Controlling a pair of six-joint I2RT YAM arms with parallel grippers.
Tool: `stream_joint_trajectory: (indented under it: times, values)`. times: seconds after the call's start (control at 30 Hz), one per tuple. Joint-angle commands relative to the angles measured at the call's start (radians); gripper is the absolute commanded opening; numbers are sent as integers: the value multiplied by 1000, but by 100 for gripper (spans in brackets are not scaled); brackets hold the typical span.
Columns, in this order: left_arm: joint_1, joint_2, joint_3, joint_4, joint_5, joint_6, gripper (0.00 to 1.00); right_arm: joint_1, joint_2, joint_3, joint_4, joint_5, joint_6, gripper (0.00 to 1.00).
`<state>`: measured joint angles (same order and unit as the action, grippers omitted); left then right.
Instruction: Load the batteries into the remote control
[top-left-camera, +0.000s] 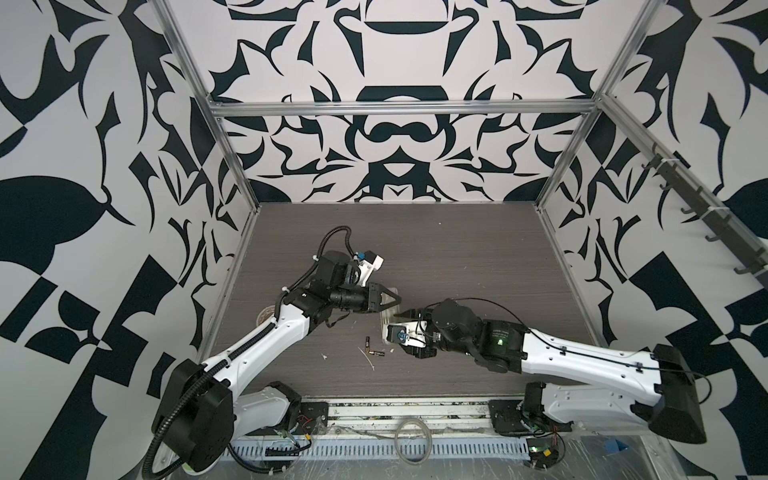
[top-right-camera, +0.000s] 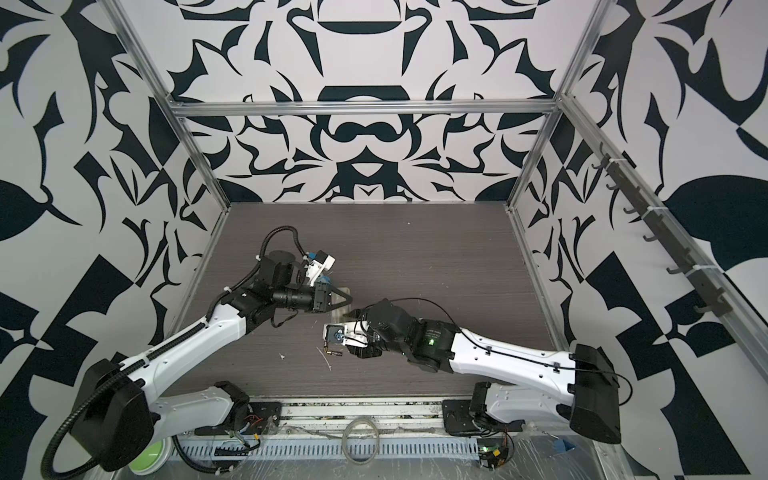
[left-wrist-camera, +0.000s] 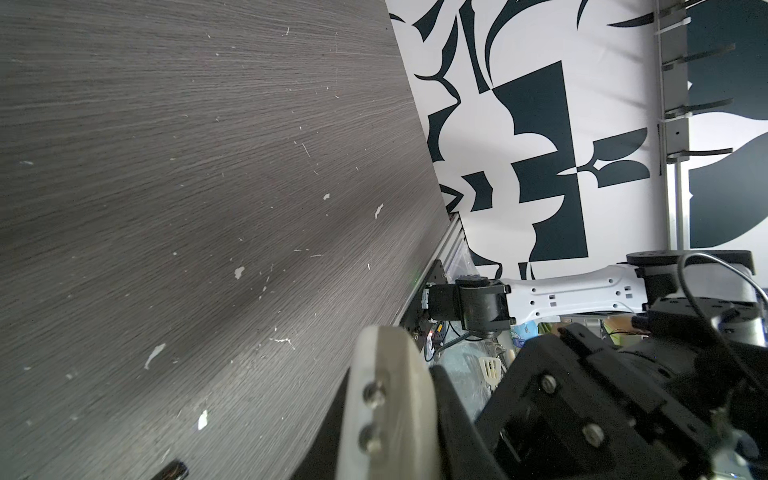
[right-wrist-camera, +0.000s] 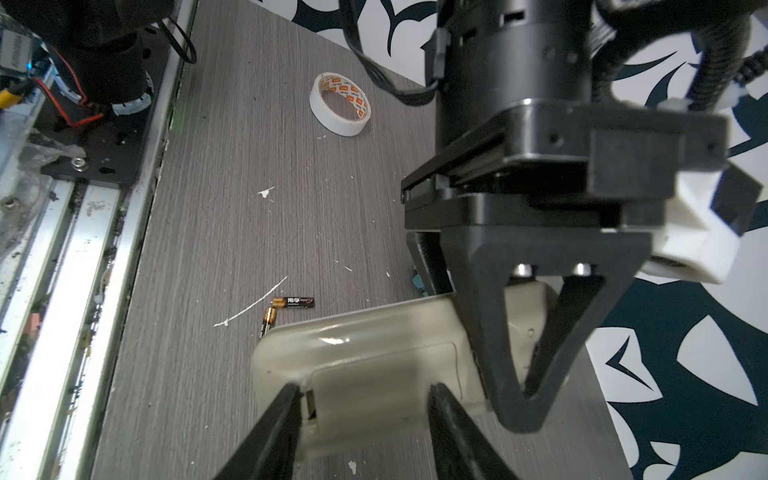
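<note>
The remote control (right-wrist-camera: 365, 357) is held back up above the table, pale and glossy, with its battery cover (right-wrist-camera: 374, 374) in place. My left gripper (top-left-camera: 394, 300) is shut across the remote's width, and one black triangular finger (right-wrist-camera: 528, 340) shows at the near edge. My right gripper (right-wrist-camera: 365, 401) stands open over the cover. One fingertip sits at the cover's edge, where a thin dark gap shows, and the other rests on the remote's back. Two batteries (right-wrist-camera: 293, 302) (top-left-camera: 375, 352) lie loose on the table below the remote, at an angle to each other.
A roll of white tape (right-wrist-camera: 338, 104) lies near the left arm's base, half hidden behind that arm in a top view. A small blue thing (right-wrist-camera: 417, 279) peeks out behind the remote. White scraps dot the table, and the metal rail (right-wrist-camera: 104, 232) runs along its front edge.
</note>
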<state>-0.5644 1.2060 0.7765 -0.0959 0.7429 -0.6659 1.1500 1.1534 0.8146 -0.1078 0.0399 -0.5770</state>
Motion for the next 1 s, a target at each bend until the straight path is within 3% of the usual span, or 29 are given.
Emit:
stream_joint_trajectory:
  times: [0.0,0.5,0.97]
  values:
    - [-7,0,1,25,94,-34,0,14,27,21,32,90,-42,53]
    - [-8,7,7,4,93,-23,0,56,25,-9,93,256,-98,50]
    - [-8,5,7,-40,50,-4,0,72,28,-17,130,329,-121,44]
